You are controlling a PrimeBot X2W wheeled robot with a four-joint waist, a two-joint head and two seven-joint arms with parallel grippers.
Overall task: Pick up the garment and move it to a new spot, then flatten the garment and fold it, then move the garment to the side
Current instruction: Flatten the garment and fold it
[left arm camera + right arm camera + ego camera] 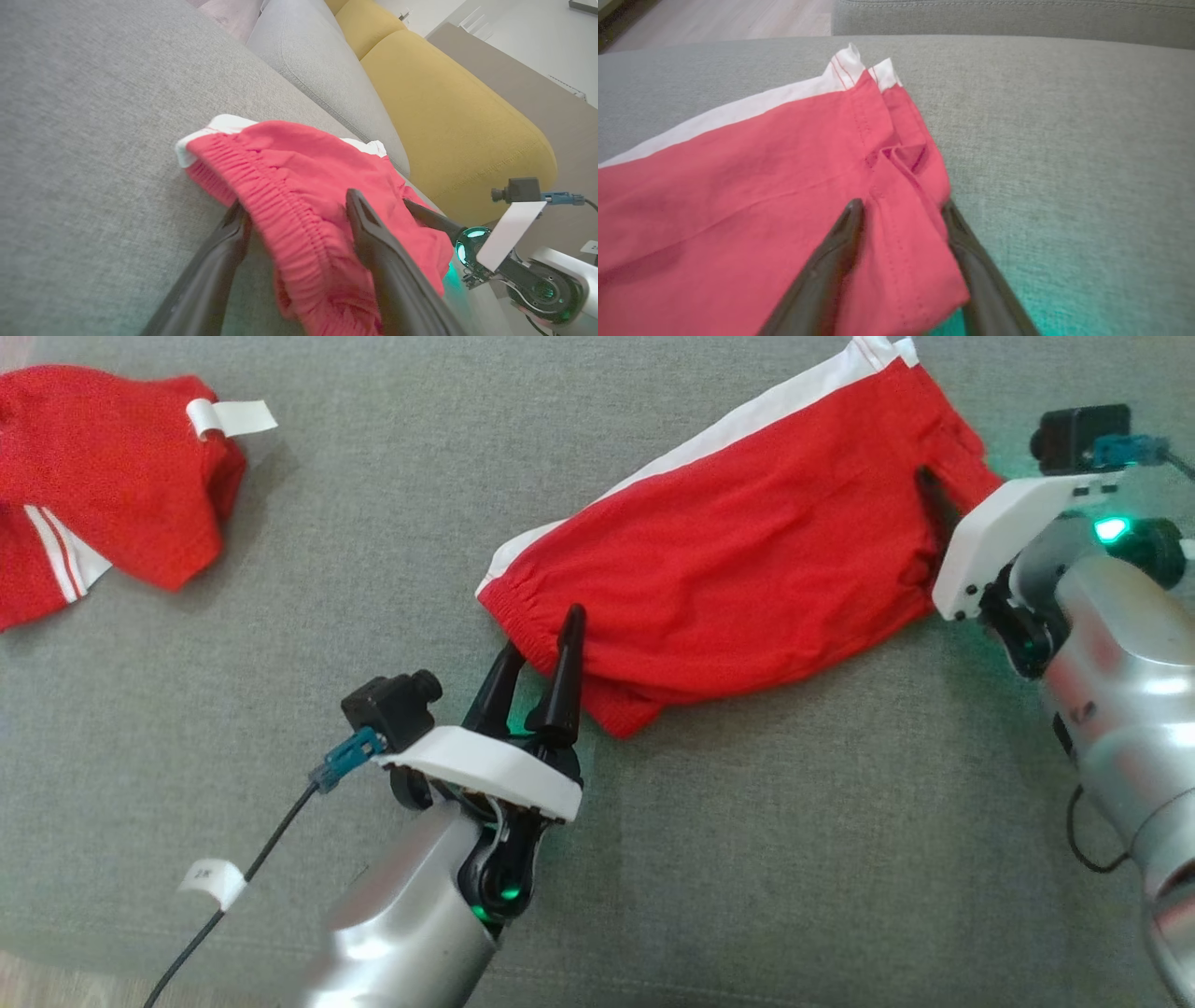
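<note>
Left gripper (543,633), jaws wide apart, straddling the elastic waistband of red shorts (747,560) lying flat on a grey sofa seat (355,551). Right gripper (901,205), jaws likewise apart, bracketing the hem corner at the opposite end, cloth between them.
</note>
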